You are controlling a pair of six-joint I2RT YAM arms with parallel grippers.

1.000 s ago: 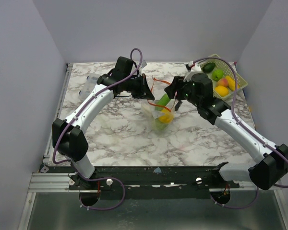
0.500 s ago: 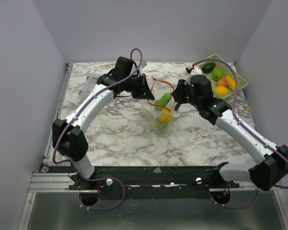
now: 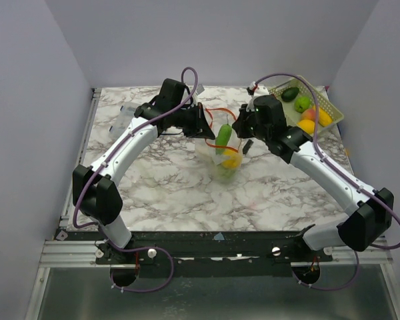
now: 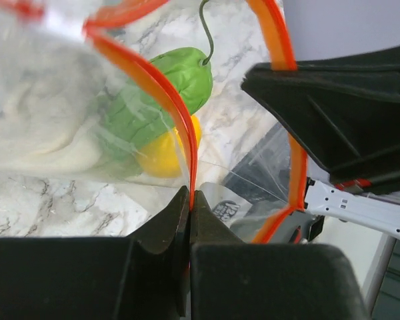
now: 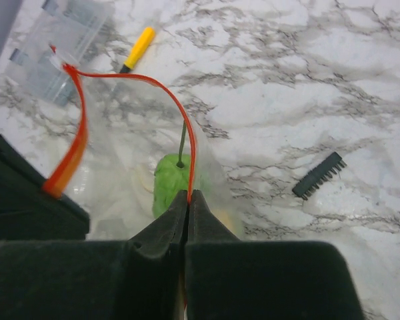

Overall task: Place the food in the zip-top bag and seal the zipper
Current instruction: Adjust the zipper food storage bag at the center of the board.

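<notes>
The clear zip-top bag (image 3: 221, 159) stands mid-table, its mouth held wide. Inside it is food: a green pepper-like piece (image 3: 224, 135) (image 4: 167, 93) (image 5: 168, 183), a yellow piece (image 3: 231, 161) (image 4: 165, 152) and another green piece at the bottom (image 3: 225, 175). The orange-red zipper (image 3: 221, 111) (image 4: 150, 83) (image 5: 187, 127) rings the mouth. My left gripper (image 3: 205, 128) (image 4: 189, 199) is shut on the strip's left side. Opposite it, my right gripper (image 3: 239, 127) (image 5: 188, 197) is shut on the right side.
A pale green basket (image 3: 334, 111) at the back right holds more food: green (image 3: 302, 103), dark green (image 3: 290, 93), orange (image 3: 308, 125). A yellow stick (image 5: 139, 48), a clear packet (image 5: 70, 53) and a black comb-like strip (image 5: 319, 175) lie on the marble.
My right gripper has closed on the zipper strip. The green food now stands more upright in the bag. The left arm has stayed put.
</notes>
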